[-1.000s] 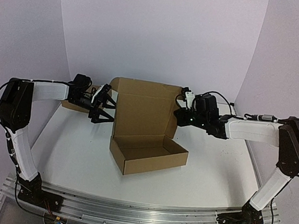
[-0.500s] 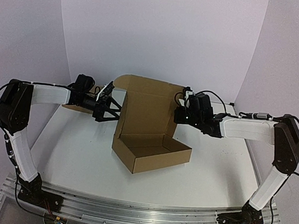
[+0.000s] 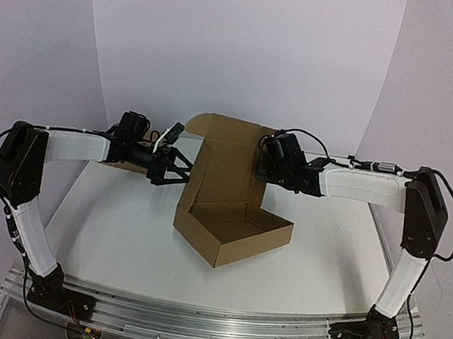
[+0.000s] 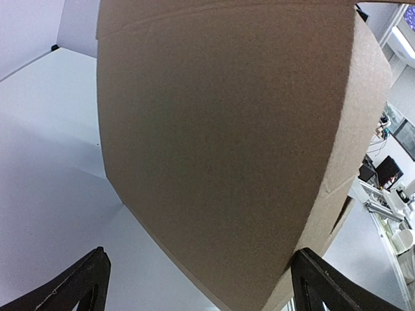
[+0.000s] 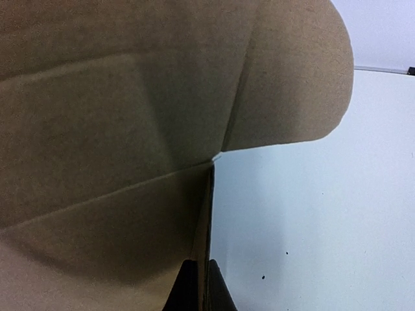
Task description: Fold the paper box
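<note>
The paper box [image 3: 233, 233] sits mid-table as a shallow brown tray, its lid panel [image 3: 226, 157] standing up at the back. My left gripper [image 3: 181, 165] is open beside the lid's left edge. In the left wrist view the brown panel [image 4: 227, 129] fills the middle of the frame and reaches down between the spread fingers [image 4: 74, 285]. My right gripper [image 3: 260, 168] is at the lid's right edge. The right wrist view shows its fingertips [image 5: 198, 288] shut on a thin cardboard edge of the box [image 5: 97, 162], below a round-cornered flap [image 5: 292, 84].
A second brown cardboard box [image 3: 116, 164] lies at the back left, mostly hidden behind my left arm. The white table [image 3: 110, 231] ends at a metal rail along the near edge. Pale walls close in on the back and both sides.
The box has slid a little to the right and nearer. The left gripper has moved inward against the lid's edge. The left gripper's jaws have spread slightly wider.
</note>
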You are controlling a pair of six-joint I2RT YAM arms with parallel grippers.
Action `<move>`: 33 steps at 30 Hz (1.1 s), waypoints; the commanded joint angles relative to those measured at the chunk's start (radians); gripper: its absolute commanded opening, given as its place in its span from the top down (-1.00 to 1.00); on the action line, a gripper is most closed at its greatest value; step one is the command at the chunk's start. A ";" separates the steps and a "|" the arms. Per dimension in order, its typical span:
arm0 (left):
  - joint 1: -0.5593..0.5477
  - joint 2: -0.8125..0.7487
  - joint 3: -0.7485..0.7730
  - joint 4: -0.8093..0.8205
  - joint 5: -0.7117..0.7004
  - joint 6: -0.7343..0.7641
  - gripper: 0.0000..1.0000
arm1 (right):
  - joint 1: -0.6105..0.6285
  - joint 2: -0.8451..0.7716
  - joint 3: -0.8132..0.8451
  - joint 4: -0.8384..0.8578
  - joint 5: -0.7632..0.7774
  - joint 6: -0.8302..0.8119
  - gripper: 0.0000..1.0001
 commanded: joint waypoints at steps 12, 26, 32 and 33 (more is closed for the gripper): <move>-0.286 -0.096 -0.020 0.172 -0.499 -0.031 -0.99 | 0.132 0.049 0.066 -0.105 0.115 0.315 1.00; -0.495 -0.147 -0.022 0.265 -0.845 -0.159 -1.00 | 0.171 0.053 0.066 -0.104 0.257 0.608 1.00; -0.491 -0.151 -0.072 0.300 -0.922 -0.103 -0.93 | 0.171 0.039 0.045 -0.098 0.258 0.639 1.00; -0.485 -0.152 -0.081 0.306 -0.918 -0.090 -0.79 | 0.171 0.028 0.032 -0.094 0.256 0.644 1.00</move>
